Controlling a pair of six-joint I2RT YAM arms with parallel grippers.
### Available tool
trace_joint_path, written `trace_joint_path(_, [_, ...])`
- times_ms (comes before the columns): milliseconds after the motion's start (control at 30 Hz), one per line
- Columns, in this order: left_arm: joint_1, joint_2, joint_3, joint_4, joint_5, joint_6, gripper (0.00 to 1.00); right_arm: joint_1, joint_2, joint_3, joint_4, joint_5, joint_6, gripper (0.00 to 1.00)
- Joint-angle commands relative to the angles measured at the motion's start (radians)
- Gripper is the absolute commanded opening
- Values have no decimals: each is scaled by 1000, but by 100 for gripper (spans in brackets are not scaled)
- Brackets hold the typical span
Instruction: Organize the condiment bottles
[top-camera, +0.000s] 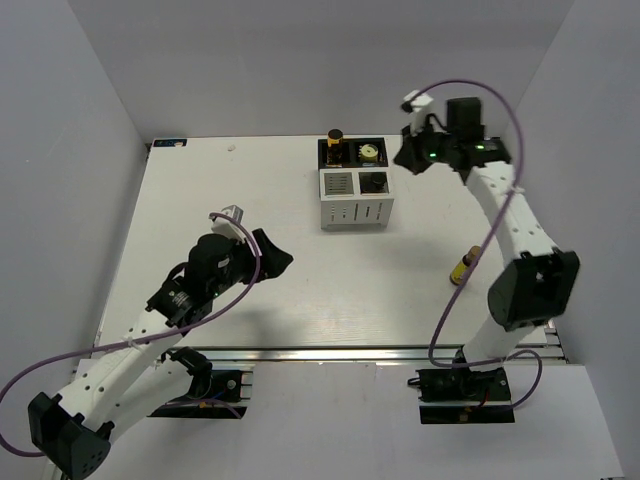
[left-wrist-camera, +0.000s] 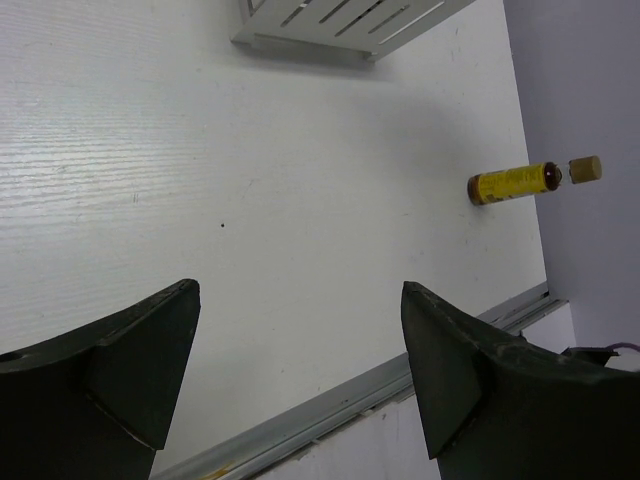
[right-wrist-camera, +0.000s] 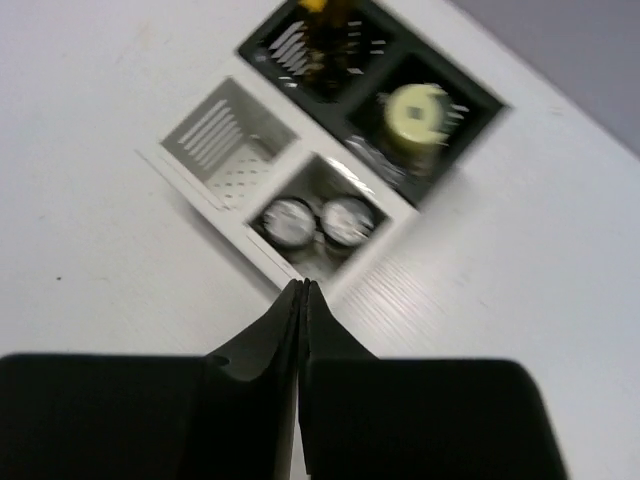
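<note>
The white rack (top-camera: 355, 198) stands at the back middle of the table. A yellow-and-brown bottle (top-camera: 336, 145) and a bottle with a yellow top (top-camera: 368, 153) stand in its rear cells. In the right wrist view, which is blurred, two silver-topped bottles (right-wrist-camera: 290, 220) share one front cell, and the cell beside them (right-wrist-camera: 235, 145) is empty. A bright yellow bottle (top-camera: 462, 266) stands upright at the right, also visible in the left wrist view (left-wrist-camera: 510, 183). My right gripper (right-wrist-camera: 302, 288) is shut on nothing, above the rack's right side (top-camera: 408, 155). My left gripper (left-wrist-camera: 300, 340) hangs open and empty left of centre (top-camera: 270, 255).
A small tan cap (left-wrist-camera: 585, 168) sits on top of the yellow bottle's dark neck. The table's metal front rail (left-wrist-camera: 330, 415) runs below the left fingers. Grey walls enclose the table on the left, back and right.
</note>
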Motion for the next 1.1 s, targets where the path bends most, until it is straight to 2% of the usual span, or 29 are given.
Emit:
trace_joint_path(0, [-4,-40,-17,15,-24,-11,91,-153,-143,3,-106,7,24,0])
trace_joint_path(33, [-4,-45,-29,29,-20,-15,91,-182,-149,7,-222,0,1,0])
trace_joint_path(67, [-4,-46,-35,37,-17,-17,91,-212,-152,13,-285,-5,-28,7])
trace_joint_path(100, [-4,-45,-40,42,-14,-17,91,-271,-155,27,-351,-2,-59,39])
trace_joint_path(133, [-4,-40,-46,52,-13,-16,92,-294,-160,26,-459,6,-108,66])
trace_joint_path(167, [-4,-34,-47,57,-13,-14,92,-319,-164,26,-506,9,-134,76])
trace_joint_path(233, [-4,-10,-49,74,10,-5,92,-370,-198,-11,-586,64,-180,87])
trace_joint_path(367, [-4,43,-43,107,53,12,92,-397,-278,-132,-667,142,-268,89])
trace_joint_path(400, [-4,52,-41,120,58,18,92,-397,-293,-207,-669,159,-277,89])
trace_joint_path(533, [-4,84,-35,137,70,31,92,-400,-365,-382,-588,248,-301,88])
trace_joint_path(733, [-4,70,-50,144,69,26,92,-400,-373,-479,-534,266,-298,79])
trace_joint_path(1067, [-4,38,-60,126,55,17,92,-400,-342,-599,-343,280,-242,79])
